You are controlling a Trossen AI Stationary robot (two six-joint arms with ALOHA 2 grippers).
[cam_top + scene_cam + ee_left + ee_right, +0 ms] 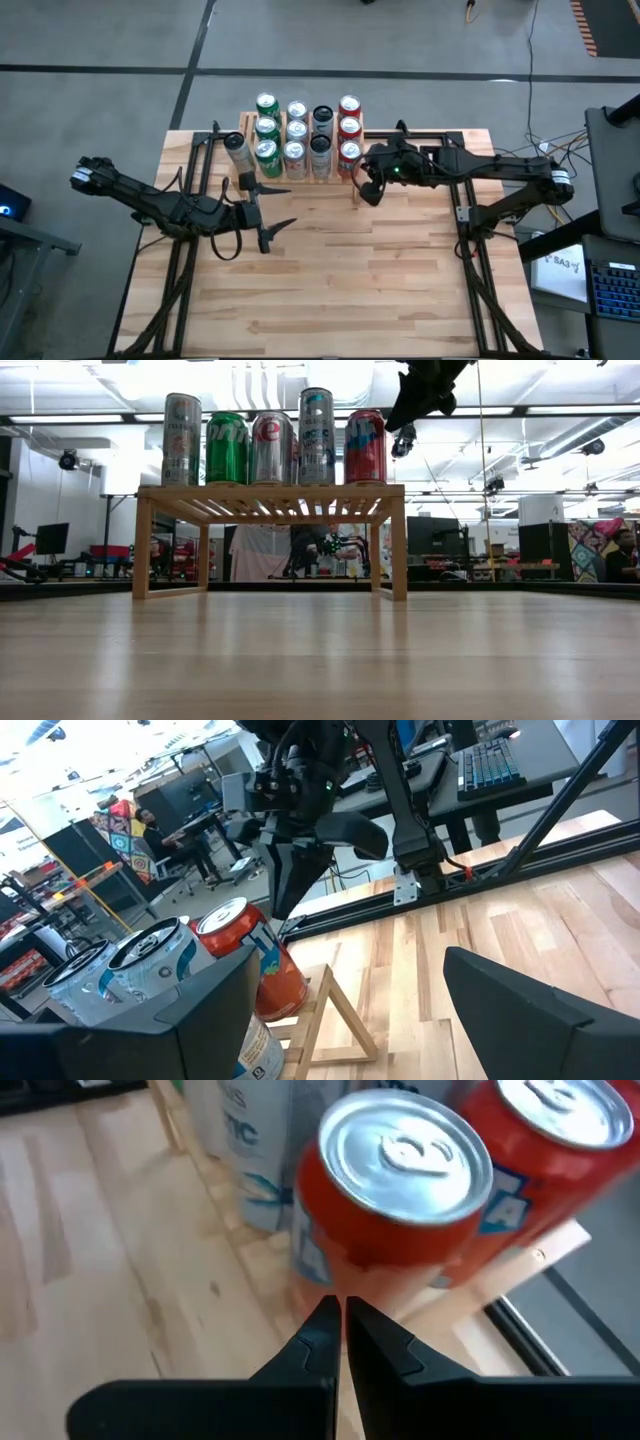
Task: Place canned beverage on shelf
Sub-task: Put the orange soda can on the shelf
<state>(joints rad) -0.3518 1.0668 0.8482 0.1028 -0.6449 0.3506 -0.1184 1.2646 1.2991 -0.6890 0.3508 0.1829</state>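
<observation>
The shelf (pixel 270 495) stands at the table's far middle on its short side legs and carries several upright cans. The nearest can of its right column is a red one (pixel 400 1190), also seen from above (pixel 349 152). My right gripper (pixel 342 1312) is shut and empty. It slants down toward that can's near side from the table's right, with its tips just beside the can's wall. My left gripper (pixel 290 206) hovers open and empty over the table, near the shelf's left front. Its fingers (pixel 530 1010) point level toward the right. My right gripper's shut fingertips (pixel 325 1325) stand right beside the red can's upper side wall, slanting down from the table's right and near side. I cannot tell whether they touch it. The can stands upright on the shelf.
Black frame rails (pixel 465 215) run along both sides of the table. A silver can (pixel 237 148) stands alone in the shelf's leftmost column. Bare plank tabletop (pixel 340 290) stretches from the shelf to the near edge.
</observation>
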